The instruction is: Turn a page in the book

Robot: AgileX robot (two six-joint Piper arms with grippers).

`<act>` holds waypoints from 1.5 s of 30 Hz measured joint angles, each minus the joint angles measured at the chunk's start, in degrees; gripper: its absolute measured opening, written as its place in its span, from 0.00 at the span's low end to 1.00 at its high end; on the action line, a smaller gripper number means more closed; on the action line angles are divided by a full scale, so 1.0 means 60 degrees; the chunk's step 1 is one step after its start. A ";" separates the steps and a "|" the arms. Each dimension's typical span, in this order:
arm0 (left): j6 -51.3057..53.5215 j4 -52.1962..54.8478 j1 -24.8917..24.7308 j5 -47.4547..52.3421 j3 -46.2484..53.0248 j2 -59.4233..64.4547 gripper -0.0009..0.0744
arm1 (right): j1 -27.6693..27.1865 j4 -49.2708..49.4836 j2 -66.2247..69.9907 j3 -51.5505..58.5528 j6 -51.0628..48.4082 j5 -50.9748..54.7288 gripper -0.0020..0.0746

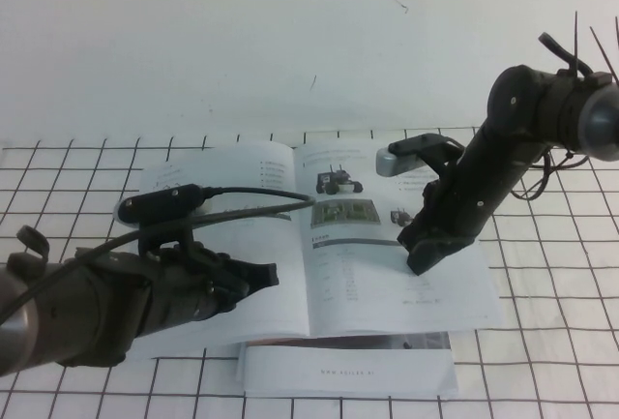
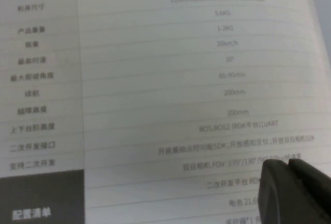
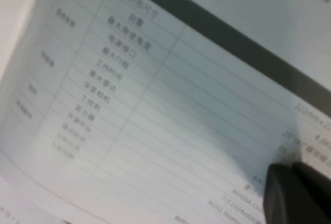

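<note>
The book (image 1: pixel 271 235) lies open on the gridded table. Its right-hand page (image 1: pixel 358 274) shows a black rover, small photos, a grey bar and a table. My right gripper (image 1: pixel 421 262) is shut, its tips down on that page near the middle. In the right wrist view the shut fingers (image 3: pixel 292 168) rest on the page's table (image 3: pixel 155 105), which bows slightly. My left gripper (image 1: pixel 271 274) hovers shut over the left-hand page near the spine. The left wrist view has its closed tips (image 2: pixel 292 164) just above printed rows (image 2: pixel 155 79).
A plain white booklet (image 1: pixel 348 371) pokes out from under the book at the front edge. The table (image 1: pixel 542 361) is white with a black grid, and a white wall (image 1: pixel 242 42) rises behind. A black cable (image 1: pixel 261 192) arcs from the left arm over the left page.
</note>
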 joint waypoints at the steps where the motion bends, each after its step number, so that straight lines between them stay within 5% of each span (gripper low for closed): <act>1: 0.0068 0.0000 0.0000 0.0016 -0.0038 0.0015 0.01 | 0.0000 -0.0017 0.0000 0.0000 0.0100 0.0237 0.03; 10: 0.0220 0.0037 0.0000 -0.0048 -0.0232 0.0035 0.01 | 0.0124 -0.0453 -0.0475 0.0194 0.0528 0.1300 0.03; 26: 0.0470 0.0255 0.0000 -0.0271 -0.0328 0.0806 0.01 | 0.0197 -0.0862 -0.0775 0.0484 0.0748 -0.0201 0.03; 32: 0.0649 0.0450 0.0022 0.0640 -0.0328 -0.1400 0.01 | 0.0197 -0.1959 -0.2894 0.0484 0.0748 -0.0342 0.03; 38: 0.0697 0.2387 0.0077 0.3475 -0.0328 -0.3996 0.01 | 0.0197 -0.2783 -0.5616 0.0484 0.0748 0.0446 0.03; 45: -0.2462 0.5960 0.0077 0.4845 -0.0014 -0.6346 0.01 | 0.0197 -0.3309 -0.8058 0.0970 0.0748 0.1023 0.03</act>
